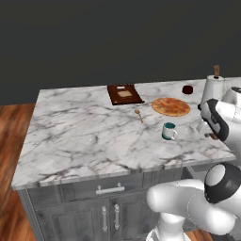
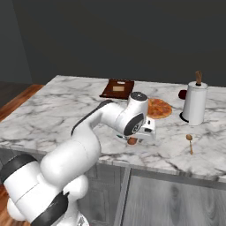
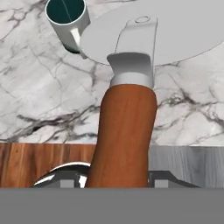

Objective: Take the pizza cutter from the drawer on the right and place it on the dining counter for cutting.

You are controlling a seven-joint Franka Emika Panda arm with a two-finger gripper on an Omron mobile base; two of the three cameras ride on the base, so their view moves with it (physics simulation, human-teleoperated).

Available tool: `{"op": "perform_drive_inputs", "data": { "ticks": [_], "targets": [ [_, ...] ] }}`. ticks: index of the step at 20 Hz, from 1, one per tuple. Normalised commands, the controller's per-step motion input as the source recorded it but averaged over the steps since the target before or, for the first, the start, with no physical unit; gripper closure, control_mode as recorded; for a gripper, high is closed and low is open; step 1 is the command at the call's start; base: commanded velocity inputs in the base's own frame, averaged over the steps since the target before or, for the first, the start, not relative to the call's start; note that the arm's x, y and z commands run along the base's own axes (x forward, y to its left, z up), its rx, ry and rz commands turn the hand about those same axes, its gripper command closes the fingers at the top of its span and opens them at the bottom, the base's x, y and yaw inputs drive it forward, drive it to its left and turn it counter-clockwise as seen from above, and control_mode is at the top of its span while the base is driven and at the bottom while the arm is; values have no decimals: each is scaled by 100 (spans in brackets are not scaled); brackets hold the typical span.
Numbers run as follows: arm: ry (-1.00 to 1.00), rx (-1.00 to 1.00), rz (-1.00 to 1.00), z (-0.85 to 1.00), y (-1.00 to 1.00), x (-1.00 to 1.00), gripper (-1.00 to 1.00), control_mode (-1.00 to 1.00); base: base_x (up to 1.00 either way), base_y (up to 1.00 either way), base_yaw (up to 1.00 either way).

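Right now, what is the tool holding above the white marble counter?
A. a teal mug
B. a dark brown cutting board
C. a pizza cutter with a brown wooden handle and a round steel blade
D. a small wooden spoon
C: in the hand view the brown wooden handle of the pizza cutter runs out from the tool, its round steel blade over the white marble counter.

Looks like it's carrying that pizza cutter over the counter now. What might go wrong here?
Two risks, as I judge it. The pizza cutter hangs over the near edge of the dining counter, with the open drawer below; released too early, it might drop off the marble. Also, the wheel is close beside the teal-lined mug, so a sideways push could knock it. The gripper appears shut on the wooden handle.
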Motion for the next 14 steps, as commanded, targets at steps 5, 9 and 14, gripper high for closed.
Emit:
{"op": "perform_drive_inputs", "data": {
  "ticks": [5,9,14],
  "targets": [
    [6,0,-1,-16,0,54,100,-100,0,0,0],
    [6,0,-6,-11,0,55,100,-100,0,0,0],
    [7,0,-4,-20,-13,53,100,-100,0,0,0]
  ]
}}
